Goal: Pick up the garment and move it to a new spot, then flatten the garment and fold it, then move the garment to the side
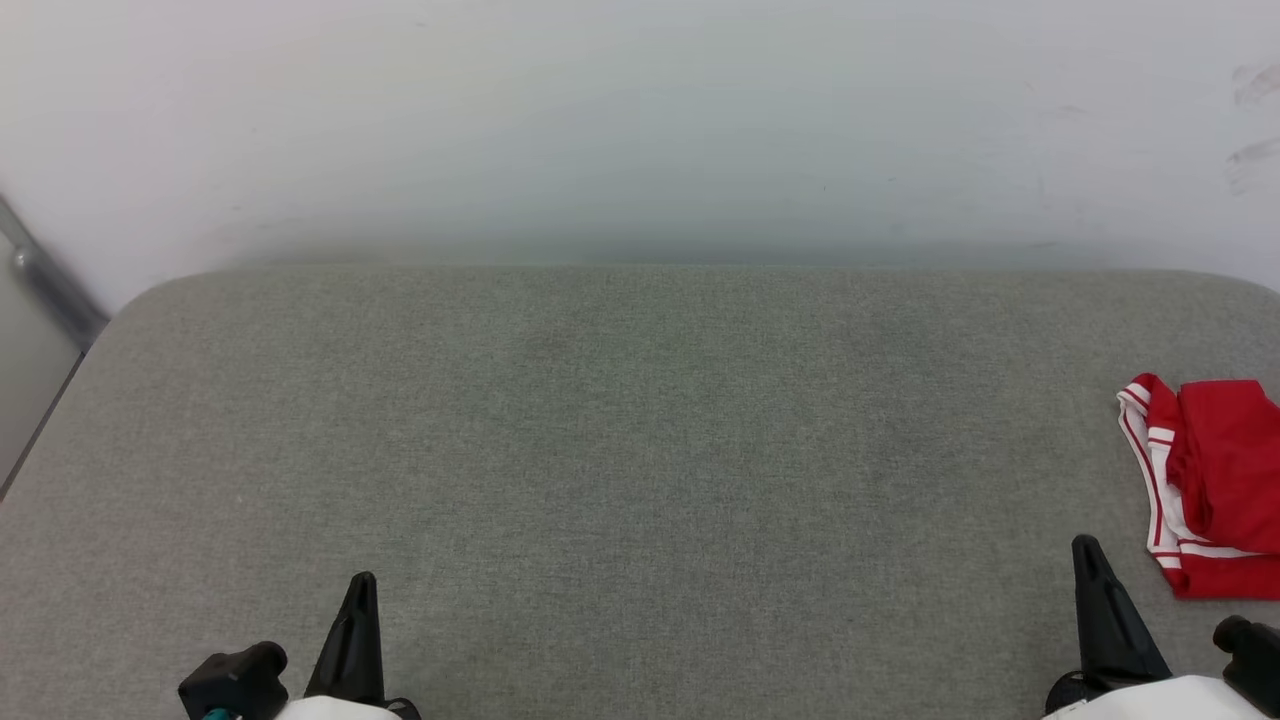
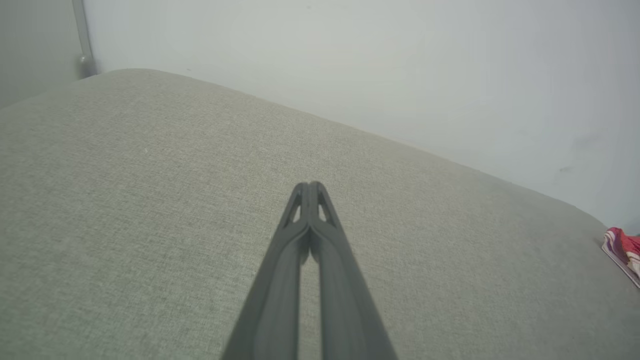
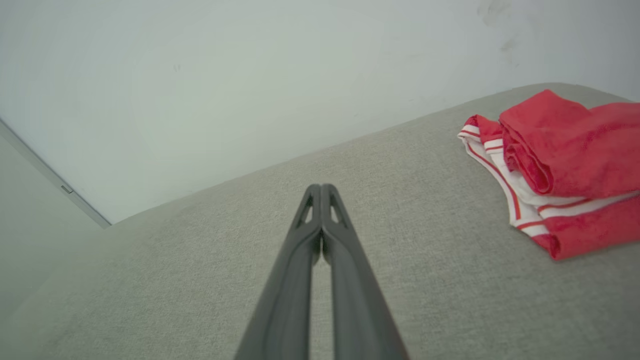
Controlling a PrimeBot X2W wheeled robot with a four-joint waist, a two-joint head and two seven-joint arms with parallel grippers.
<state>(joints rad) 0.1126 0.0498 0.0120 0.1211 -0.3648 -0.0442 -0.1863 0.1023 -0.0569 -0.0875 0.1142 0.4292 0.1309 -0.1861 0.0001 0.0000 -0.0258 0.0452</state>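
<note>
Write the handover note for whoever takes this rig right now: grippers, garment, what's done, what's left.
Left gripper: shut, empty, over the bare grey cushion.
Right gripper: shut, empty, apart from the garment.
Garment: compact red-and-white bundle lying at the cushion's right edge, partly cut off in the head view.
Done: it looks folded and set to the side.
Left: probably nothing; check that the fold is tidy.
</note>
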